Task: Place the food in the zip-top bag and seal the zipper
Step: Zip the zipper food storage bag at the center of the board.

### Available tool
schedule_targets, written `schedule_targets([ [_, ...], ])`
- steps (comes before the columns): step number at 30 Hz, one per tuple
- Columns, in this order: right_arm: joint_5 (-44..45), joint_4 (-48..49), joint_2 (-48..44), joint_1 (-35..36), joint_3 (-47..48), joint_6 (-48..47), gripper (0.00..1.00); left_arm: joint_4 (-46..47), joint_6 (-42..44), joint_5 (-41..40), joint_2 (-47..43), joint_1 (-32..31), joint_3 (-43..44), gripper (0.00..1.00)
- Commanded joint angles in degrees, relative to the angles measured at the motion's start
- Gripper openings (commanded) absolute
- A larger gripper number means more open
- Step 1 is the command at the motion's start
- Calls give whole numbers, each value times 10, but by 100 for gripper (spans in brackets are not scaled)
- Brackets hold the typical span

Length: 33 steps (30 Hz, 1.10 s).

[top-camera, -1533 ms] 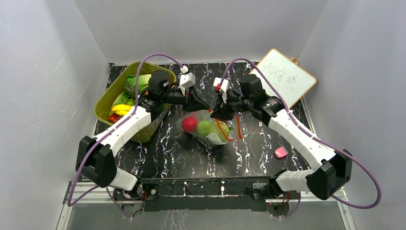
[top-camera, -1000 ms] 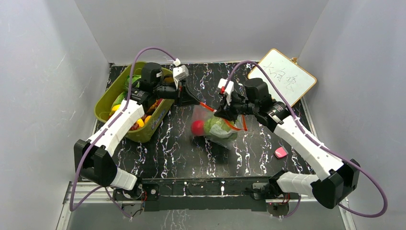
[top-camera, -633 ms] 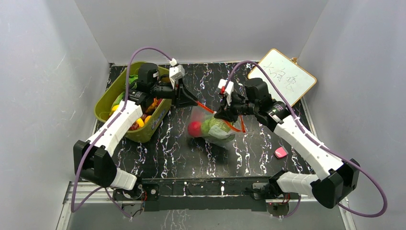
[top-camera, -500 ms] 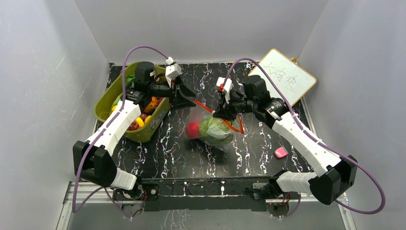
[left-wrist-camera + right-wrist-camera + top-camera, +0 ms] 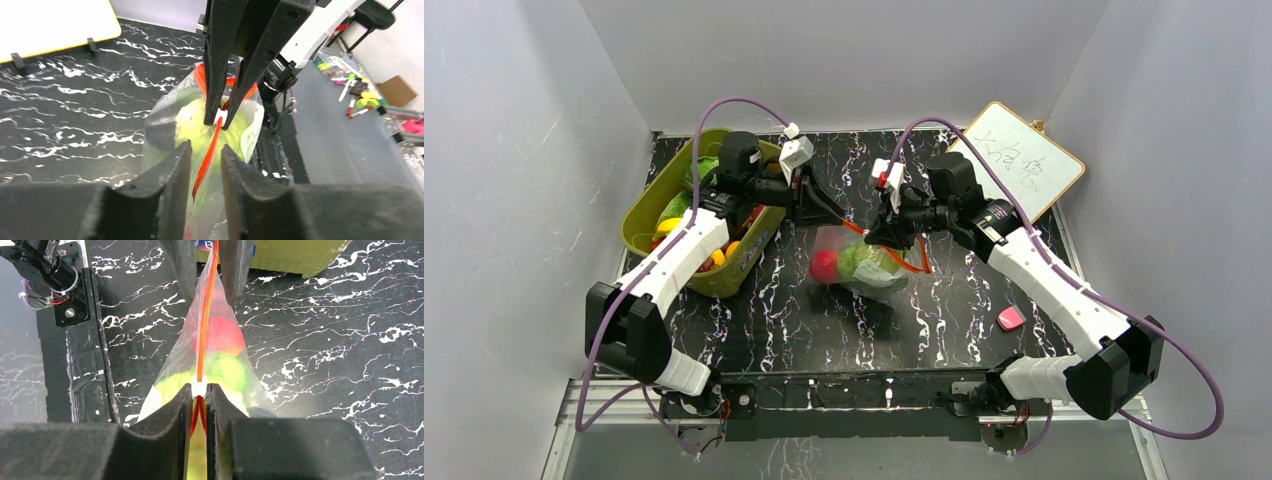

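Right wrist view: right gripper (image 5: 199, 396) pinches the zipper (image 5: 204, 340), the strip running straight ahead to the left gripper (image 5: 210, 290), whose fingers flank it, grip unclear.

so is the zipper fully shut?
Partly shut: zipper joined from left gripper to the slider in the right gripper; beyond it the mouth gapes.

The zip-top bag (image 5: 876, 282) is clear, its zipper (image 5: 201, 340) red-orange, the table (image 5: 774, 310) black with white veins.

Clear zip-top bag (image 5: 876, 286) holds red fruit (image 5: 824, 265), green cabbage (image 5: 861, 263) — slider (image 5: 199, 388) midway along zipper (image 5: 203, 340).
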Motion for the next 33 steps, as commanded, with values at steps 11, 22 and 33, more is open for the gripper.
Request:
schedule_targets([
  [11,-23,89,-11,-4,22,26,0,-86,33,-19,8,-9,24,0],
  [22,49,12,-66,-8,-8,41,0,-146,24,-139,-30,55,68,0],
  [33,119,-82,-104,-8,-1,42,0,-119,-6,-186,-7,71,81,0],
])
